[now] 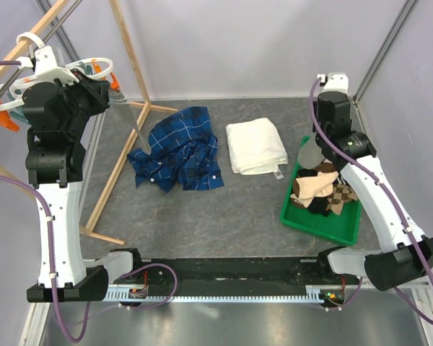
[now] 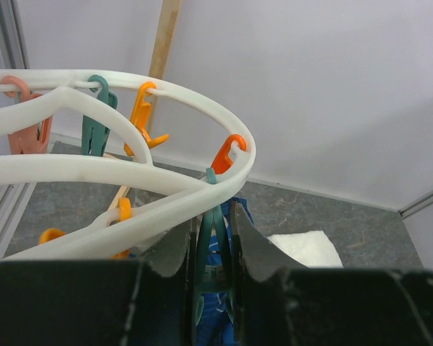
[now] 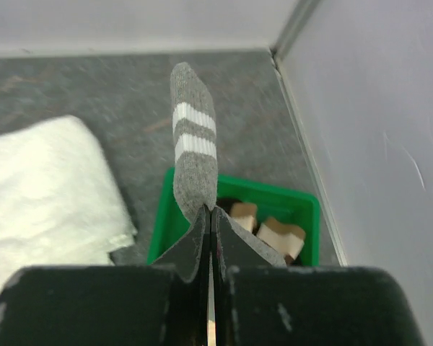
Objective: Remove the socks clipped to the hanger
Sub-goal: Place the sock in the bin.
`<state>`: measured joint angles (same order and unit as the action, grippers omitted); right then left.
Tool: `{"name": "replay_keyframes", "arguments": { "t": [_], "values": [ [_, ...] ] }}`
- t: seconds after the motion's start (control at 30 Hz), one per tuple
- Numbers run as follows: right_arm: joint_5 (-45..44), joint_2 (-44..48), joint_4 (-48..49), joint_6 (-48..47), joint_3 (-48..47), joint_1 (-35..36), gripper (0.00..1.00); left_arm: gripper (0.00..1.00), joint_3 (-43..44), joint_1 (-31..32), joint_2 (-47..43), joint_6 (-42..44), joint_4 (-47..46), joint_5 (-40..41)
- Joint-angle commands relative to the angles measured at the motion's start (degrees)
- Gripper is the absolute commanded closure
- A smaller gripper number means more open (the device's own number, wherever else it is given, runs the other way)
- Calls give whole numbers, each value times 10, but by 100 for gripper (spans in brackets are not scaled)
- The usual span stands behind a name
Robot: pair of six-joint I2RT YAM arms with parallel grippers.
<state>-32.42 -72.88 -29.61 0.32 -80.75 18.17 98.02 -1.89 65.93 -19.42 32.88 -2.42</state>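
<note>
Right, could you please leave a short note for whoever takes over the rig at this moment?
Left gripper: up at the hanger, closed on a teal clip; no sock seen in that clip.
Right gripper: shut on a grey sock, held above the bin.
Done: several socks lie in the bin.
Left: drop the grey sock into the bin, then check the hanger. A grey sock still hangs from the hanger, and the left arm hides part of it.
</note>
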Motion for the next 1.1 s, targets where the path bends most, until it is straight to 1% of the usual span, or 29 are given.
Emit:
{"name": "replay_keyframes", "arguments": {
  "t": [0.0,0.07,0.1,0.17,0.23,0.27,0.37,0.4,0.43,0.5,0.53,0.67,0.73,0.8,0.83,0.87,0.9,0.93,1.0,1.03,1.07],
  "values": [
    [-34,-8,-36,80,94,-33,100,92,10,-3,-6,21,-5,-25],
    [-46,-23,-3,107,152,-52,100,92,9,-2,-8,21,-4,-27],
    [-45,-44,32,135,203,-61,100,91,8,-3,-10,19,-3,-26],
    [-30,-86,53,173,247,-94,100,91,0,-4,-14,14,-5,-28],
    [-4,-119,58,215,253,-111,100,91,-5,-3,-14,12,-7,-33],
    [-1,-145,57,222,252,-118,100,91,-5,-3,-12,11,-5,-36],
    [2,-167,62,240,248,-123,99,90,-4,-3,-13,15,-5,-28],
    [4,-168,61,244,245,-123,96,90,-3,-3,-13,16,-5,-26],
    [10,-166,63,248,243,-123,86,90,2,-3,-12,17,-5,-26],
    [10,-160,62,251,239,-123,78,89,8,-3,-10,17,-5,-24],
    [5,-157,59,246,235,-123,71,89,12,-3,-9,17,-3,-24],
    [-23,-127,7,230,180,-123,61,88,11,-3,-9,14,-3,-33],
    [-20,-105,2,217,163,-123,55,87,2,-3,-15,11,-3,-38],
    [16,-70,4,199,143,-122,51,86,-7,-3,-18,10,-4,-42],
    [40,-59,10,195,137,-122,43,86,-10,-3,-22,10,-4,-41],
    [81,-39,16,192,129,-118,39,86,-11,-4,-23,10,-5,-40],
    [107,-28,42,187,127,-115,35,86,-11,-3,-24,8,-4,-41],
    [120,-17,58,184,128,-105,30,85,-11,-3,-26,9,-5,-43],
    [129,15,116,190,141,-43,30,84,-11,-3,-28,4,-4,-55],
    [135,26,145,191,152,9,30,83,-12,-4,-30,3,-3,-61],
    [142,40,204,195,174,35,31,83,-10,-3,-32,2,-2,-71]
  ]
}}
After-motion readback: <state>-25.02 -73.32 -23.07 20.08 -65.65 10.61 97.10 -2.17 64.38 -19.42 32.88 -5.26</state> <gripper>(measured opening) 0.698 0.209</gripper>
